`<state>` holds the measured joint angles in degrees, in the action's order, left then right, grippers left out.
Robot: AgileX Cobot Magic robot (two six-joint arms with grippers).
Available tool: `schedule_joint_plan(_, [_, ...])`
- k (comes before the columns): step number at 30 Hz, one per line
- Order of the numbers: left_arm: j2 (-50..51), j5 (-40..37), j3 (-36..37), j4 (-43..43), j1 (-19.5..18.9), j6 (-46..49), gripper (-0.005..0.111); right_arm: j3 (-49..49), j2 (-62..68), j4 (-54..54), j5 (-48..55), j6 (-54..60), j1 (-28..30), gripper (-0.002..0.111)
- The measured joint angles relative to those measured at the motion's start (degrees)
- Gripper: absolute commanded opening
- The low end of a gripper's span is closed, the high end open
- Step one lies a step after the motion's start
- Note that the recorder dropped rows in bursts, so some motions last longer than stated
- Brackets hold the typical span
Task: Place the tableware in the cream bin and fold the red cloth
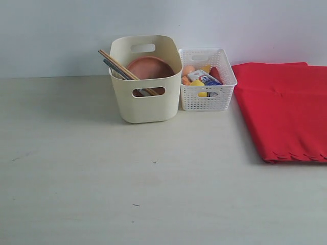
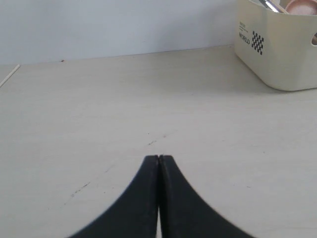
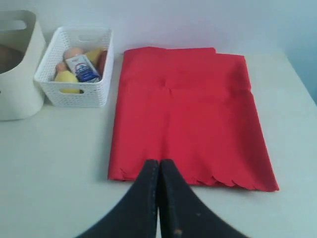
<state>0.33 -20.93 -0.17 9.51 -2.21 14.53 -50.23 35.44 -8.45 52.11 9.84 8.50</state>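
Note:
The cream bin stands at the back of the table and holds the brown wooden plate, with chopsticks and a dark utensil handle sticking out over its rim. The red cloth lies folded flat at the right, scalloped edge toward the front; it also shows in the right wrist view. My right gripper is shut and empty, held high in front of the cloth. My left gripper is shut and empty above bare table, the bin far off to its side. Neither arm shows in the exterior view.
A white lattice basket stands right of the bin, between it and the cloth, holding a milk carton and yellow and orange food items. The wall runs close behind both containers. The pale tabletop stretches wide in front.

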Motion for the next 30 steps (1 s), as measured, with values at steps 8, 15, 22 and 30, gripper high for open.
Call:
schedule_joint_plan(8, [0.0, 0.0, 0.0, 0.0, 0.0, 0.0, 0.0, 5.9, -10.8, 8.5, -1.3, -3.1, -9.3, 0.0])
schedule_joint_plan(15, [0.0, 0.0, 0.0, 0.0, 0.0, 0.0, 0.0, 10.9, -20.8, 9.4, -5.9, -2.8, -16.4, 0.0])
schedule_joint_plan(22, [0.0, 0.0, 0.0, 0.0, 0.0, 0.0, 0.0, 17.8, -28.2, 9.4, -13.0, -2.8, -21.3, 0.0])
schedule_joint_plan(30, [0.0, 0.0, 0.0, 0.0, 0.0, 0.0, 0.0, 27.8, -32.4, 8.5, -22.6, -2.5, -27.1, 0.0])
